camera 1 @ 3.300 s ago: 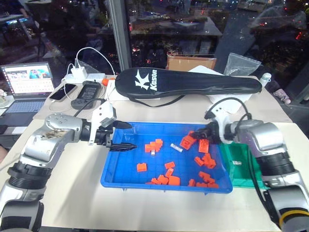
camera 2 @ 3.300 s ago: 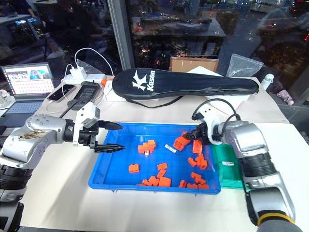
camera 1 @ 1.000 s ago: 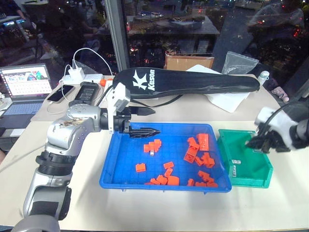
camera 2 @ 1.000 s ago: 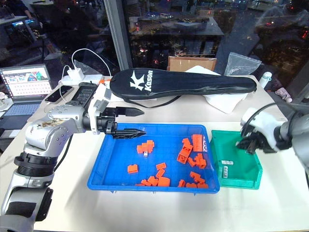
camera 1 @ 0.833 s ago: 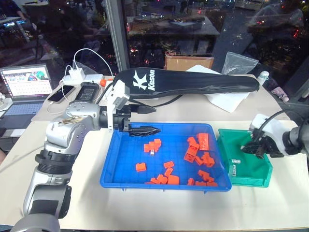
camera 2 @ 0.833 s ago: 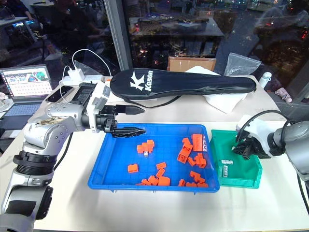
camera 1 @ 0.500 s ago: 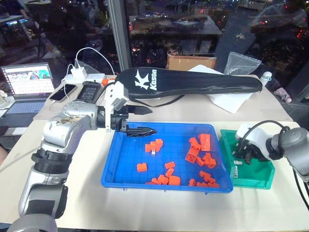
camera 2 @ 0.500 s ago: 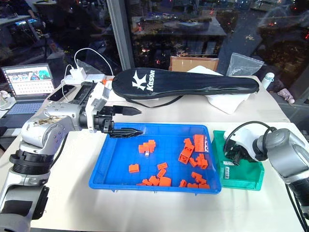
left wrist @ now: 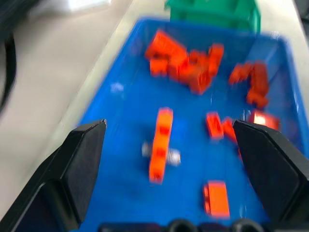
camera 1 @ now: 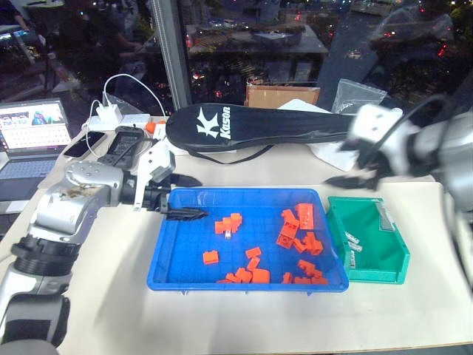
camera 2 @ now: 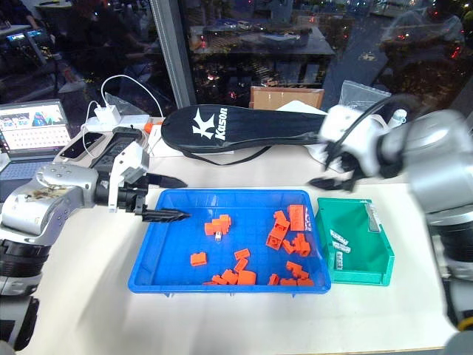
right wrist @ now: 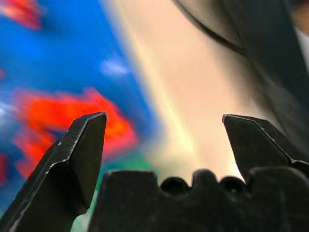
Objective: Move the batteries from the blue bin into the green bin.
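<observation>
While the blue bin [camera 1: 171,259] lies where it did a second ago, we see that the right gripper [camera 1: 353,166] has left the green bin [camera 1: 395,259]: then it hung low over that bin with fingers nearly together, and now it is raised above the table just past the green bin's far left corner, blurred, its two fingers spread wide with nothing between them in the right wrist view. The left gripper [camera 1: 184,197] is still near the blue bin's far left corner, and its fingers stand wide apart, empty.

We count two batteries [camera 1: 353,243] on the green bin's floor, near its left wall, as there were a second ago. One more battery [camera 1: 230,234] remains in the blue bin, touching the orange bricks [camera 1: 228,224] near the bin's centre; other orange bricks lie scattered toward its right side and front edge.

Both bins sit side by side on a pale beige table [camera 1: 244,329]. Beyond the blue bin lies a black Kason racket case [camera 1: 259,126], with a cardboard box [camera 1: 279,95] behind it. Left of the case we see a phone [camera 1: 86,143], a white charger [camera 1: 109,114] with cables, and an open laptop [camera 1: 31,127]. Behind the table, dark window glass shows city lights at night.
</observation>
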Motion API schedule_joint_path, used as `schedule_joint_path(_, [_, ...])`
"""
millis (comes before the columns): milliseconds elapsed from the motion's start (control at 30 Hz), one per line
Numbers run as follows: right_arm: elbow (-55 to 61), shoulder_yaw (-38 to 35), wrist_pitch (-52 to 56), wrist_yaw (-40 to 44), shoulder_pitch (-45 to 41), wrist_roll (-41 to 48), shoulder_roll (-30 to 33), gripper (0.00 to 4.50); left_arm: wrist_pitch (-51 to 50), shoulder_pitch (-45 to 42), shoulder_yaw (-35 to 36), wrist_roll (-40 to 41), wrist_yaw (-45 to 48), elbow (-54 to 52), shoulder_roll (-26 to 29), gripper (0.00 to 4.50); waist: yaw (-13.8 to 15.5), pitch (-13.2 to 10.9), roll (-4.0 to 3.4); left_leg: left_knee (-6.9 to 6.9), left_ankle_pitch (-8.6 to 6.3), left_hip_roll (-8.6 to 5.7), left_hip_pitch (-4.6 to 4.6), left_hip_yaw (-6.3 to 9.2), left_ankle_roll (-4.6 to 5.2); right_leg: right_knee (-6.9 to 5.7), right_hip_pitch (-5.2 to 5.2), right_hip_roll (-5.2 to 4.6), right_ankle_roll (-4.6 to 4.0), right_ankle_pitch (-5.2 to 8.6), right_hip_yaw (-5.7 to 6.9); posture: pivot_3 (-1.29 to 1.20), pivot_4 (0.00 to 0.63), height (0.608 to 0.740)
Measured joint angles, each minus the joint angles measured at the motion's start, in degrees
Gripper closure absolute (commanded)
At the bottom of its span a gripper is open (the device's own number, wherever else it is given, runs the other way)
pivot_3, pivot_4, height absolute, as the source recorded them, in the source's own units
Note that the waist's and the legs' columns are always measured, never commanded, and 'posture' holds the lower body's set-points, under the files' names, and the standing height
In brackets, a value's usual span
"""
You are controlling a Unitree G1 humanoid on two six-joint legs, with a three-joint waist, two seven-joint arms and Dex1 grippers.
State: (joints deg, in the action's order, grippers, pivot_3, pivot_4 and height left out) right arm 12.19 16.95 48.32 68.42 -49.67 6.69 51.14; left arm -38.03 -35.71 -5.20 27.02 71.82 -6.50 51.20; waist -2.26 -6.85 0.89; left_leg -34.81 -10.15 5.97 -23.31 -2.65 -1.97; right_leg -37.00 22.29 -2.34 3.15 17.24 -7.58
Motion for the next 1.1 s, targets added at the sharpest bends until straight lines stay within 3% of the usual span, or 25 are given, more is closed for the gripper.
schedule_joint_path(233, [-5.3,6.88,-3.2,-2.28,0.85,1.35,-15.79,0.01,-1.02,7.63,3.78,0.21,0.07,-4.61,6.29,0.0,1.82,-0.06,-0.05,-0.04,0.0,0.0,-0.07,0.01,0.01,-0.03,0.02,-0.02,-0.31,-0.16,0.12,0.0,0.15,0.696])
schedule_joint_path(567, [-18.59,11.2,-9.32,-3.96,-1.17,-1.63,-24.19,0.01,-4.05,12.31,8.07,2.97,-2.45,-10.82,7.45,0.0,2.31,-0.05,-0.04,-0.05,0.0,0.02,-0.03,0.03,0.0,-0.09,0.01,-0.02,-0.33,-0.12,0.16,0.0,0.15,0.696])
schedule_joint_path(700, [-24.31,10.99,-10.56,-4.89,-1.42,-2.27,-25.8,1.05,-4.91,13.65,8.68,4.2,-3.19,-12.69,7.64,0.0,2.19,-0.05,-0.03,-0.04,0.0,0.02,-0.04,0.04,0.0,-0.09,0.01,-0.02,-0.37,-0.14,0.18,0.0,0.15,0.696])
schedule_joint_path(967, [-28.19,10.33,-13.39,-4.75,-1.39,-2.02,-27.34,3.81,-5.72,13.92,8.86,4.7,-4.44,-12.97,7.84,0.0,1.95,-0.05,-0.04,-0.03,0.0,0.02,-0.02,0.04,0.0,-0.1,0.0,-0.01,-0.35,-0.13,0.18,0.0,0.15,0.696])
schedule_joint_path(1000, [-28.04,9.91,-13.5,-4.75,-1.4,-1.99,-27.34,4.04,-5.72,14.08,8.88,4.7,-4.62,-12.97,7.84,0.0,1.91,-0.05,-0.04,-0.02,0.0,0.02,-0.02,0.05,0.0,-0.1,0.01,-0.01,-0.35,-0.13,0.18,0.0,0.15,0.696])
schedule_joint_path(1100, [-26.64,8.03,-13.48,-4.71,-1.41,-1.74,-26.57,4.03,-5.72,14.27,8.88,4.75,-4.95,-12.96,7.78,0.0,1.9,-0.05,-0.04,-0.02,0.0,0.02,-0.02,0.05,0.0,-0.09,0.0,-0.02,-0.35,-0.12,0.19,0.0,0.15,0.696])
